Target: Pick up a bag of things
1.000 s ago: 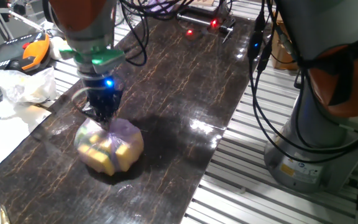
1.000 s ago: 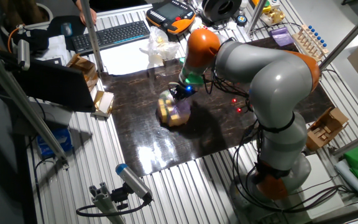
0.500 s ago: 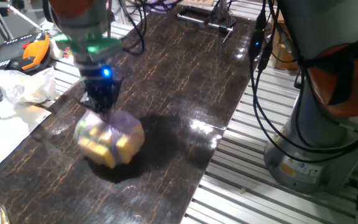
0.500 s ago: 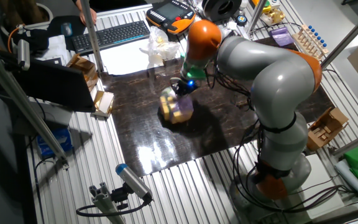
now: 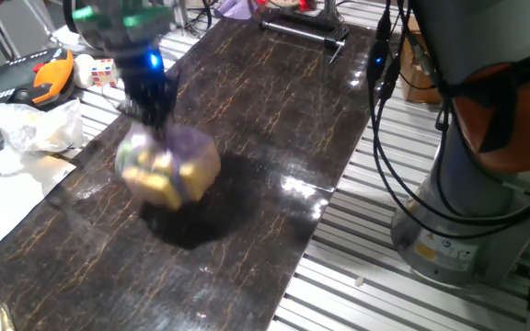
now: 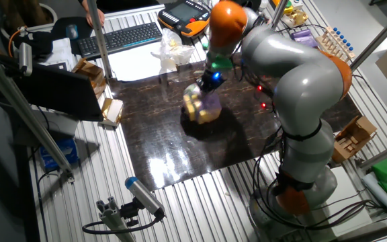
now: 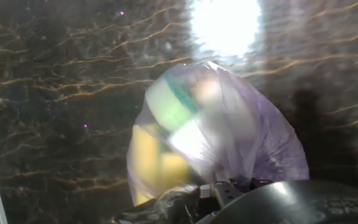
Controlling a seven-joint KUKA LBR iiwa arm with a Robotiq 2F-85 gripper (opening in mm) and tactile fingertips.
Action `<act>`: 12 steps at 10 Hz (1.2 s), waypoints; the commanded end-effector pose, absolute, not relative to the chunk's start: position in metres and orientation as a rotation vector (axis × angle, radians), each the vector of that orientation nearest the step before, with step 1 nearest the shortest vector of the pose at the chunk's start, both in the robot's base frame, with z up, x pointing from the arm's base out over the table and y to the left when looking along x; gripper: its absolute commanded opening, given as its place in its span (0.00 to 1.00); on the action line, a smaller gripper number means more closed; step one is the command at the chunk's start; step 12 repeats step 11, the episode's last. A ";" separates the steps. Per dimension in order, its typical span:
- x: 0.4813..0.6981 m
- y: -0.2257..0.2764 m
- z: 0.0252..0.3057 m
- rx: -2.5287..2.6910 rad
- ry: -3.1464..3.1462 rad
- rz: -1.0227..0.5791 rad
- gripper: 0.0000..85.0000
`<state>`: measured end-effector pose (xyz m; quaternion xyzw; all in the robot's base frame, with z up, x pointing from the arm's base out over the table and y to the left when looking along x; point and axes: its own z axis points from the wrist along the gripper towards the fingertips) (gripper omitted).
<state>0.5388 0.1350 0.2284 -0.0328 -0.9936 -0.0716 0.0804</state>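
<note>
The bag of things (image 5: 167, 166) is a rounded purple-tinted translucent bag with yellow items inside. It hangs blurred above the dark table (image 5: 274, 119), with its shadow below it. My gripper (image 5: 154, 115) is shut on the bag's knotted top. In the other fixed view the bag (image 6: 202, 107) hangs under the gripper (image 6: 211, 81). In the hand view the bag (image 7: 210, 130) fills the middle, below the fingers; the fingertips themselves are hidden.
A white wrinkly plastic bag (image 5: 33, 124) and paper lie at the table's left edge. An orange-black pendant (image 5: 42, 77) and a keyboard (image 6: 121, 37) sit behind. A metal bar (image 5: 304, 28) lies at the far end. My own base (image 5: 467, 202) stands right.
The gripper has risen and moved toward the far end with the bag in it. The bag has left the table and now hangs above its shadow.
</note>
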 end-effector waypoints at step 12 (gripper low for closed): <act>0.528 0.066 0.284 -0.048 -3.015 -0.174 0.01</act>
